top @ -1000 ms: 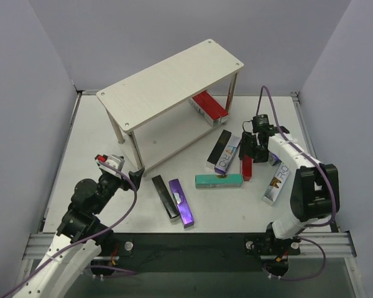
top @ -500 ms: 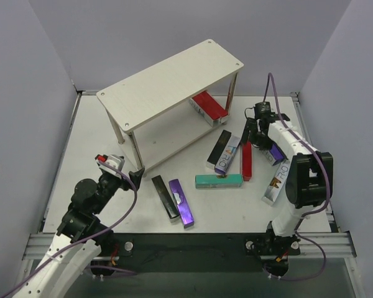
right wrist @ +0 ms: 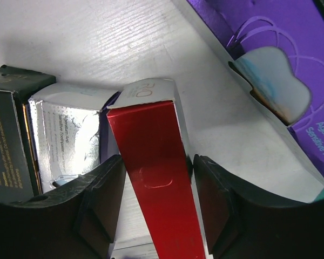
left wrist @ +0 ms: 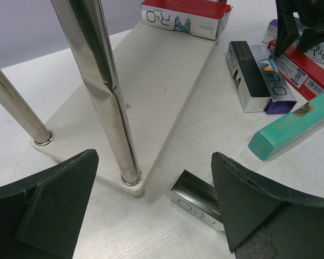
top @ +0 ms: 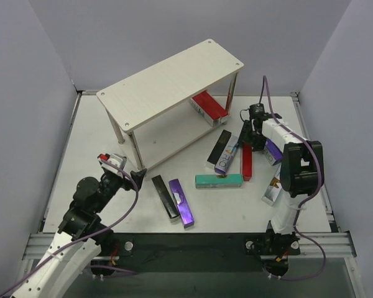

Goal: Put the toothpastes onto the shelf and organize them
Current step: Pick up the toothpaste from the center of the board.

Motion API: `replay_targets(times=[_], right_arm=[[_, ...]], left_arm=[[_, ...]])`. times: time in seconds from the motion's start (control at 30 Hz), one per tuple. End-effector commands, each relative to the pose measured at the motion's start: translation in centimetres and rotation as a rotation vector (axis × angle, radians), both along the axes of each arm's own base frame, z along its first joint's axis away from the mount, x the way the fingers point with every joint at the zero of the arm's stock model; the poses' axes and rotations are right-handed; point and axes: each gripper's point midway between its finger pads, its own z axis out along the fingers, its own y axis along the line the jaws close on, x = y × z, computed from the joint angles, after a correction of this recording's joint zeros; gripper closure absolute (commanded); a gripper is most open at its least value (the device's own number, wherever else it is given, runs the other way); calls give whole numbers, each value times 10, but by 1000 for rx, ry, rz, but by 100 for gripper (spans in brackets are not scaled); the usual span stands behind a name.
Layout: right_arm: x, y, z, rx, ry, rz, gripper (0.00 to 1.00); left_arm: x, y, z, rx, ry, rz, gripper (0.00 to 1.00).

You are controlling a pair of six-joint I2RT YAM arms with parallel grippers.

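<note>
The pale wood shelf [top: 174, 81] stands at the back, with red toothpaste cartons [top: 209, 107] on its lower board. Several more cartons lie on the table: black [top: 165, 197], purple [top: 181, 202], teal [top: 219, 180], black [top: 219, 148], silver-purple [top: 228, 155], red [top: 246, 162], purple [top: 273, 151] and white [top: 275, 183]. My right gripper [top: 250, 139] sits over the far end of the red carton [right wrist: 151, 135]; in the right wrist view the gripper [right wrist: 155, 167] has its jaws against both sides. My left gripper [top: 137, 174] is open and empty, with the gripper [left wrist: 154, 162] facing a shelf leg [left wrist: 105, 91] and the black carton [left wrist: 202, 204].
The shelf's lower board [left wrist: 151, 75] and steel legs stand right ahead of my left gripper. A purple carton [right wrist: 291, 54] and a silver-purple one [right wrist: 8, 135] flank the red carton. Grey walls enclose the table on three sides.
My right gripper moved along the red carton toward its far end and settled there. The red carton stayed on the table. The left arm barely moved.
</note>
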Motion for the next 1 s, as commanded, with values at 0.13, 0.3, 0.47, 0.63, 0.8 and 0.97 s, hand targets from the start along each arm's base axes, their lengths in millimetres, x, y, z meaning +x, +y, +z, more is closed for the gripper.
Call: replay_targets(times=[0.13,0.3,0.47,0.63,0.8,0.97], right_arm=[[-3,8,-1,60,-3,-34,57],[-17,9,5,75,-10,-55,70],[-35,8,21,95,-42,-92,77],[-60,8,42,126,-71,-154,82],[-82,10,71,178,-147,-226,84],[-104,20,83,256,-188,-268,86]], left_arm=[[2,-26,15,-74,45,-78,3],[0,-41,22,-87,85,-106,3],[-3,-64,29,-110,111,-129,3],[-12,-99,29,-87,127,-165,3],[-21,-140,34,-58,92,-205,3],[-34,-198,34,-30,46,-296,3]])
